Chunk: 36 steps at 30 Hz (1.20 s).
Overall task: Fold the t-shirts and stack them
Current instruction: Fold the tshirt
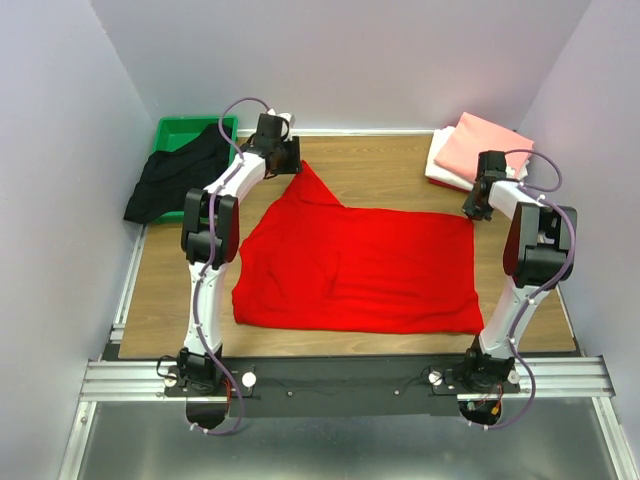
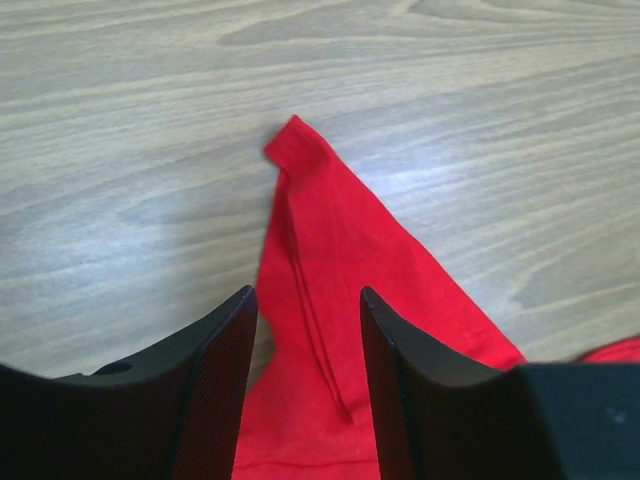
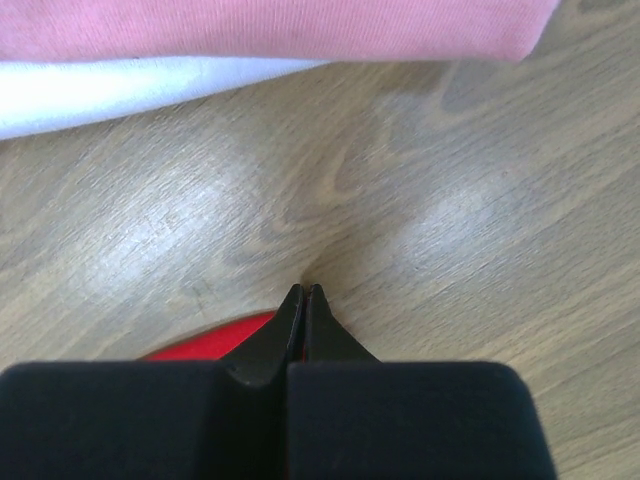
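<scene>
The bright red t-shirt [image 1: 360, 265] lies spread flat on the wooden table, one sleeve pointing to the far left. My left gripper [image 1: 283, 165] is open just above that sleeve tip; in the left wrist view its jaws [image 2: 305, 292] straddle the red sleeve [image 2: 320, 230] without closing on it. My right gripper [image 1: 474, 208] is at the shirt's far right corner. In the right wrist view it [image 3: 303, 289] is shut, with red cloth [image 3: 205, 340] showing under and between the fingers. The black t-shirt [image 1: 175, 175] lies crumpled, half out of the bin at the far left.
A green bin [image 1: 185, 130] stands at the far left corner. The folded salmon-pink shirt [image 1: 480, 145] lies on the folded white one [image 1: 440, 160] at the far right, close to my right gripper; both show in the right wrist view, pink [image 3: 280, 25] over white [image 3: 100, 90]. Walls enclose three sides.
</scene>
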### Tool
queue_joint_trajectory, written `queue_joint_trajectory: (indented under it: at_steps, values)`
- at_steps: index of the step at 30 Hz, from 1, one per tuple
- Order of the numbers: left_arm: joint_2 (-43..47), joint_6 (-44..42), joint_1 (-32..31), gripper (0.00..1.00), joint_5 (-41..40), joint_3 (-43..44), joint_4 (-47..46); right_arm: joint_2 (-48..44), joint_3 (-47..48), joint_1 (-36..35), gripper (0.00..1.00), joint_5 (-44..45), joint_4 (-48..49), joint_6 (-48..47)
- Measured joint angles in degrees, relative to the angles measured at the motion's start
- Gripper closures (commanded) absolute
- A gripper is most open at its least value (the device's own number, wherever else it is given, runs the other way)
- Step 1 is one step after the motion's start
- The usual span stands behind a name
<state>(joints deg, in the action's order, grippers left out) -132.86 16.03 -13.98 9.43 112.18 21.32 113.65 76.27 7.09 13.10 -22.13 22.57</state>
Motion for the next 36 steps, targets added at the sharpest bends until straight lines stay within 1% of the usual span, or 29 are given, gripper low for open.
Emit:
queue_joint_trajectory:
  at_steps: [6,13,18,26,30,32,34,36]
  values:
    - [-2.3,0.8,0.8,0.47,0.4,1.3,-0.4,-0.5,-0.6,0.0,0.99,0.0,-0.1,0.0]
    - [-5.5,3.1,1.1,0.47,3.7,1.9,-2.0,-0.5,-0.6,0.0,1.00,-0.1,-0.1,0.0]
    - [-7.8,5.1,1.1,0.47,6.0,4.5,-2.9,-0.5,-0.7,0.0,0.99,-0.1,-0.1,0.0]
    - [-9.0,7.9,1.1,0.47,7.2,5.3,-5.2,-0.6,-0.8,0.0,1.00,-0.2,-0.1,0.0]
    - [-9.2,9.2,1.1,0.53,7.3,5.8,-6.0,-0.7,-0.8,0.1,1.00,-0.6,-0.1,-0.1]
    - [-9.3,9.7,1.1,0.53,7.4,6.0,-6.4,-0.7,-0.8,0.1,1.00,-0.7,-0.1,-0.1]
    - [-9.4,10.3,1.1,0.58,7.6,6.1,-7.0,-0.7,-0.8,0.1,1.00,-0.8,-0.1,-0.1]
    - [-9.4,10.7,1.1,0.59,7.9,6.2,-7.5,-0.7,-0.8,0.2,1.00,-1.0,-0.1,-0.1]
